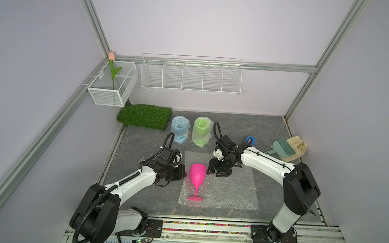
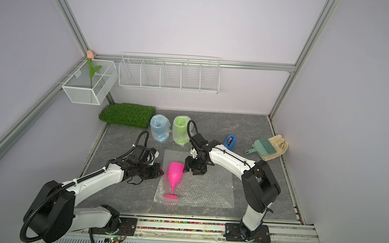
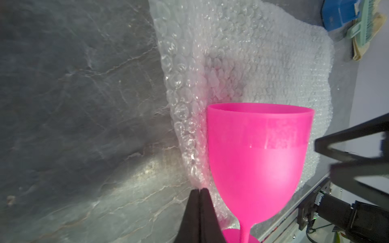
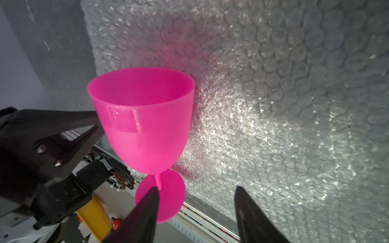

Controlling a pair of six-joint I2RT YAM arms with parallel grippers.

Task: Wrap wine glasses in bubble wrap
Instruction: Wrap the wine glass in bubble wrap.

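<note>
Bare goblet (image 1: 197, 176) lies on its side on the bubble wrap sheet (image 1: 230, 195), near its left edge, foot to the front. Behind sit the left wrapped goblet (image 1: 179, 129) and right wrapped goblet (image 1: 201, 132) — tape dispenser (image 1: 250, 140) back right, brush (image 1: 283, 147) on the glove (image 1: 300, 146) beyond.

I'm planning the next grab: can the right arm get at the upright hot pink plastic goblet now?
Probably yes: the right gripper hangs open beside the hot pink plastic goblet, nothing between them; the shut left gripper sits on its far side.
</note>
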